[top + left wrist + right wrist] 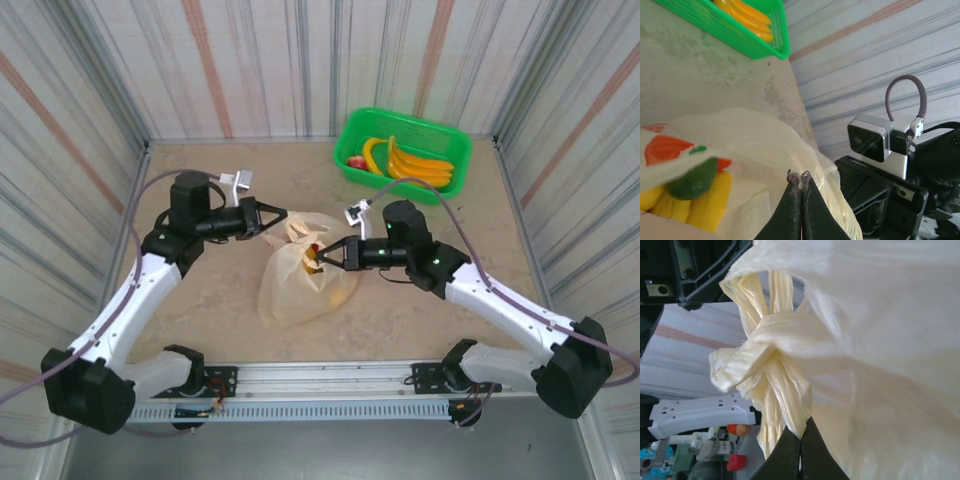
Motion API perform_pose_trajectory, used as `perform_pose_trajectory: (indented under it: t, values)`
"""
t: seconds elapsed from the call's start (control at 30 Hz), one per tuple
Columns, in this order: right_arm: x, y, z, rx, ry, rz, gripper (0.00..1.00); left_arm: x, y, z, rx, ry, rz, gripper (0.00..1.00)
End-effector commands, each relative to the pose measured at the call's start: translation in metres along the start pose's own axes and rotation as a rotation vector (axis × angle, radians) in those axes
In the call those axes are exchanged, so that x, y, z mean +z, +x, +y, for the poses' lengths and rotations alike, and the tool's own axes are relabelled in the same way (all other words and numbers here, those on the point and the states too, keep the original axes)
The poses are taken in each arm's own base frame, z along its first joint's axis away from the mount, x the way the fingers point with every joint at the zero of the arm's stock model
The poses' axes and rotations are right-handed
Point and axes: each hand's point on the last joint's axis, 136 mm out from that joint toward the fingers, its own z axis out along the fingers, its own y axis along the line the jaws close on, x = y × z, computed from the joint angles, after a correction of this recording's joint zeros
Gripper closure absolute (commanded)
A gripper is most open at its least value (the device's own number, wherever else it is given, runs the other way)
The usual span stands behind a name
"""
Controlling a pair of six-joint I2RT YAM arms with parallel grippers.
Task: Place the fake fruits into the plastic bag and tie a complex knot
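Right gripper (801,432) is clamped on a handle strip (785,400) just below the knot (765,345). Left gripper (801,176) is pinched shut on film at the mouth of the plastic bag (300,285). Bag lies mid-surface (230,320) with fake fruits (710,200) inside.

Risk: opposed pulls could tear the thin film or slip the strip free, loosening the knot. Bananas (415,165) lie in the green basket (352,140).

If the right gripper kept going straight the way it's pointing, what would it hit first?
The knot in the handles of the plastic bag: the right gripper, shut on a handle strip, has it just past its tips. Depth is hard to judge there.
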Motion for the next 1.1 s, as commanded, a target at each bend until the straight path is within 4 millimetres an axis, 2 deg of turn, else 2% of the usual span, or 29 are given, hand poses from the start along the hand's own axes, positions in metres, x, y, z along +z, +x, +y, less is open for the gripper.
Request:
perform_pose_trajectory:
  t: [0.0,0.13,0.37,0.53,0.67,0.8,0.9,1.07]
  values:
    - [-0.015,0.013,-0.016,-0.006,0.057,0.013,1.00,-0.021,-0.016,0.003,0.130,-0.117,-0.113,1.00]
    - [-0.023,0.015,-0.018,-0.015,0.069,0.001,1.00,-0.025,-0.019,0.006,0.154,-0.146,-0.148,1.00]
    - [-0.029,0.005,-0.014,-0.032,0.063,-0.023,1.00,-0.025,-0.017,0.009,0.179,-0.162,-0.133,1.00]
    - [-0.027,-0.002,-0.011,-0.041,0.059,-0.035,1.00,-0.018,-0.007,-0.005,0.232,-0.139,-0.084,1.00]
    - [-0.026,-0.012,-0.003,-0.050,0.042,-0.060,1.00,-0.017,0.008,-0.007,0.318,-0.215,-0.045,1.00]
    - [-0.028,-0.024,0.007,-0.064,0.027,-0.089,1.00,-0.026,0.021,0.018,0.302,-0.340,-0.071,1.00]
    - [-0.028,-0.030,0.011,-0.068,0.011,-0.099,1.00,-0.026,0.030,0.033,0.238,-0.342,-0.102,1.00]
    - [-0.025,-0.029,0.001,-0.054,0.033,-0.090,1.00,-0.025,0.039,0.049,0.186,-0.369,-0.108,1.00]
